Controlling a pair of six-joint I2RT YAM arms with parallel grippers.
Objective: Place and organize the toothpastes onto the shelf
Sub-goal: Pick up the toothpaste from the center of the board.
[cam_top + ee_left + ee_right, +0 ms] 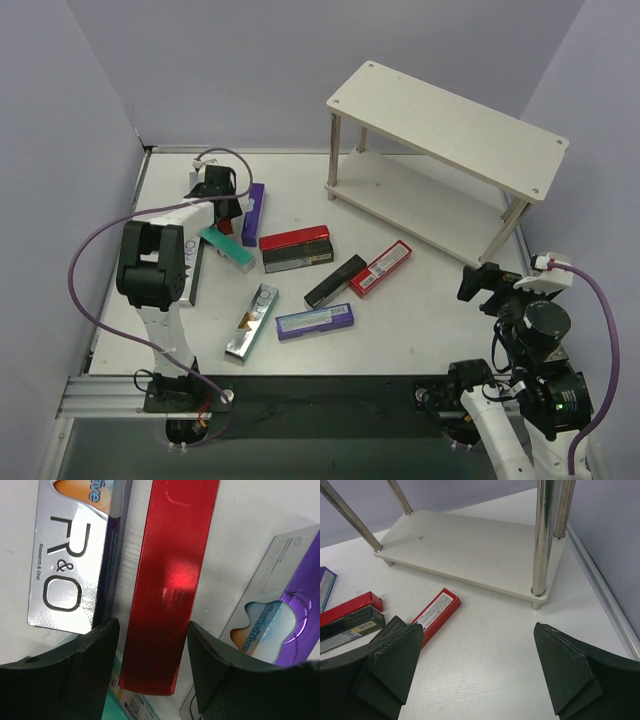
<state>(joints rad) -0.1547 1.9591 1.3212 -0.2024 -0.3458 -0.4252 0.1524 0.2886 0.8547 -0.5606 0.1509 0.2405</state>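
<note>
Toothpaste cartons (294,238): at least ten. Shelf (450,125): one.

red carton (170,580) cropped at top, teal carton (120,692) mostly hidden

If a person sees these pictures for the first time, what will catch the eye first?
First, the bright cartons strewn over the middle of the table, red, purple, black and teal. Behind them at the far right stands the pale shelf, no carton on it. At the far left, the left gripper straddles a shiny red carton.
</note>
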